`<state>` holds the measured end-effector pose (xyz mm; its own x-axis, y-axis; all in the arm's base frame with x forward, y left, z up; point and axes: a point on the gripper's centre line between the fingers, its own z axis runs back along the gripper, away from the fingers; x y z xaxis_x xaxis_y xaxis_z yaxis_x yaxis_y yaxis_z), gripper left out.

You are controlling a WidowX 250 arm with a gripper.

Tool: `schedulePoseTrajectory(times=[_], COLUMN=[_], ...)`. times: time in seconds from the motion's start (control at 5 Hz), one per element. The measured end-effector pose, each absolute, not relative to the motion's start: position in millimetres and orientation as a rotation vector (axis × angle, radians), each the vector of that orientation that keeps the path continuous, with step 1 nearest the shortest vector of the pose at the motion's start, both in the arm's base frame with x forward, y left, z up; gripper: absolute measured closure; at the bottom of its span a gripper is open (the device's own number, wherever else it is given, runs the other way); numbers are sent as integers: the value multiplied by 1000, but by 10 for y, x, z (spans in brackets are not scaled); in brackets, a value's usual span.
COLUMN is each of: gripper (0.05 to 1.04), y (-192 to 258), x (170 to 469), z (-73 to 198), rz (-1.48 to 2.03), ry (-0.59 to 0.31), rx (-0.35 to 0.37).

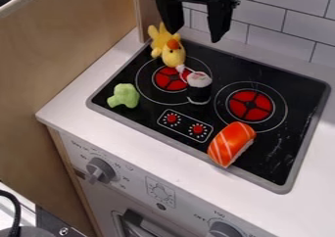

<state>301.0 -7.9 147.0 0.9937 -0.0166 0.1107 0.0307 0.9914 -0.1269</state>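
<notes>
Gripper (196,35) wide open, empty, over stove (281,148) rear. Chick (173,56) nearest, at L burner's (169,83) back edge; roll (199,90) close by. For chick: center 1st, straight down, light squeeze, prob watch roll.

On the cooktop (268,157), has the chick toy (173,56) back left, sushi roll (199,91) before it rightward, broccoli (124,96) front left, salmon sushi (231,144) front right.
</notes>
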Motion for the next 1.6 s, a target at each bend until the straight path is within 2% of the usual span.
schedulePoseTrajectory(times=[0.4, 0.8, 1.6], gripper=[87, 87, 87], y=[-116, -154, -120], x=[2979, 2987, 3041], z=[1287, 1129, 700], rz=[-10, -17, -3], ry=[-82, -126, -144], rx=[-114, -58, 36])
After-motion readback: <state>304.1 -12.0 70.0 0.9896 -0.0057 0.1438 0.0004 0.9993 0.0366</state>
